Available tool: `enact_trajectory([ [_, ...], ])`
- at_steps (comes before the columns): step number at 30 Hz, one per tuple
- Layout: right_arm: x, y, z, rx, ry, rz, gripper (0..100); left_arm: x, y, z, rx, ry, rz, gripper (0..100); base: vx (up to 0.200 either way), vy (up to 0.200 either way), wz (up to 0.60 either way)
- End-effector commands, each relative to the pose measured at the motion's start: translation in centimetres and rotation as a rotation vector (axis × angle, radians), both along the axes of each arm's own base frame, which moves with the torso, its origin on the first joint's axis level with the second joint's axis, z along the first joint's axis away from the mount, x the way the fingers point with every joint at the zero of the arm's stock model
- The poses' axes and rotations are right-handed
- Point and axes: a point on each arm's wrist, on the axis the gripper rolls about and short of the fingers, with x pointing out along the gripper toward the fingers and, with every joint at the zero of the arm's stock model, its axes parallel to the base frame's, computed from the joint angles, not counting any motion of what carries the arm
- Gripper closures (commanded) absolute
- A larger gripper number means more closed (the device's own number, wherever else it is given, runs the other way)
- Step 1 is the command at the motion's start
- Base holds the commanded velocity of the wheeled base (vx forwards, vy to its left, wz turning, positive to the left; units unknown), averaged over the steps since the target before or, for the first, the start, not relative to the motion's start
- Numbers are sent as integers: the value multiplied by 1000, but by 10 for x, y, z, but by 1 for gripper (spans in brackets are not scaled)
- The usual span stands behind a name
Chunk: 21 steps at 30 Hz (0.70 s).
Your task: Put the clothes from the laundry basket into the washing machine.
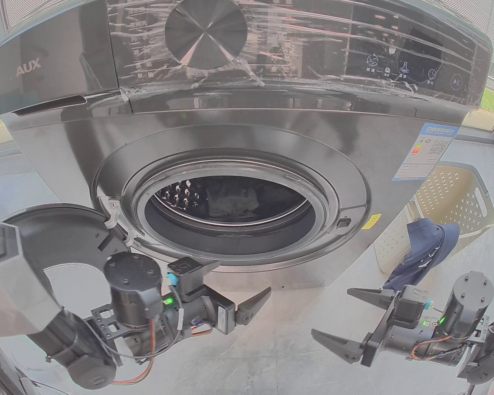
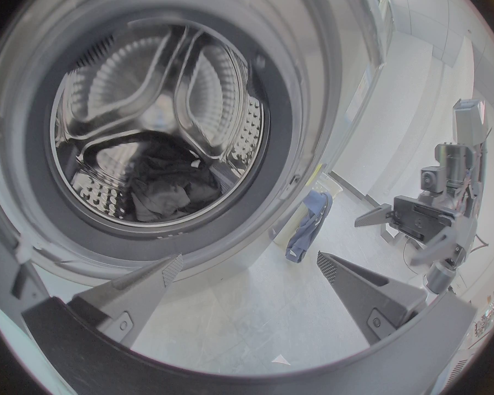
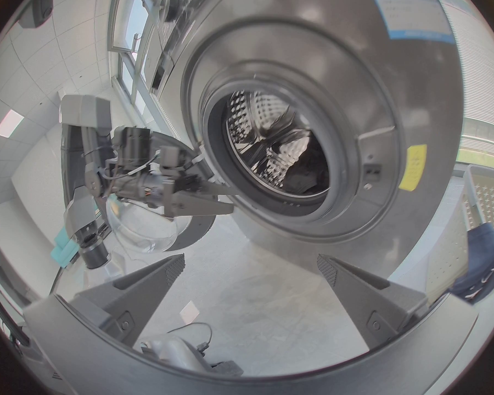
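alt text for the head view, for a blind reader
A front-loading washing machine with its door swung open to the left and dark clothes lying in the drum. To its right a blue garment hangs over the rim of a laundry basket; the left hand and right hand hover open and empty in front.

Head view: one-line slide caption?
Left gripper and right gripper, both open, face the open washer; dark clothes in drum, blue garment draped over basket.
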Motion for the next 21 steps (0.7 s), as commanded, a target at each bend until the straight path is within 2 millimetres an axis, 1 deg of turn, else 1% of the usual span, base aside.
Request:
enact_trajectory([
  [1, -15, -30, 31, 111, -106, -154, 0, -41, 41, 35, -65, -99, 73, 0, -200, 0, 0],
  [5, -17, -47, 41, 150, -118, -286, 0, -72, 70, 45, -94, -146, 131, 0, -200, 0, 0],
  [9, -24, -67, 44, 124, -111, -365, 0, -90, 94, 64, -160, -219, 166, 0, -200, 0, 0],
  [10, -26, -69, 45, 120, -110, -371, 0, -92, 97, 65, -162, -222, 172, 0, -200, 0, 0],
  [12, -37, -77, 47, 117, -109, -378, 0, -100, 109, 65, -149, -213, 199, 0, -200, 0, 0],
  [16, -54, -92, 49, 119, -116, -407, 0, -118, 127, 61, -148, -204, 212, 0, -200, 0, 0],
  [19, -68, -102, 47, 105, -104, -424, 0, -127, 137, 57, -144, -200, 238, 0, -200, 0, 0],
  [20, -68, -102, 47, 105, -104, -424, 0, -127, 137, 57, -144, -200, 238, 0, -200, 0, 0],
  [21, -77, -108, 44, 95, -94, -426, 0, -132, 144, 56, -147, -207, 259, 0, -200, 0, 0],
])
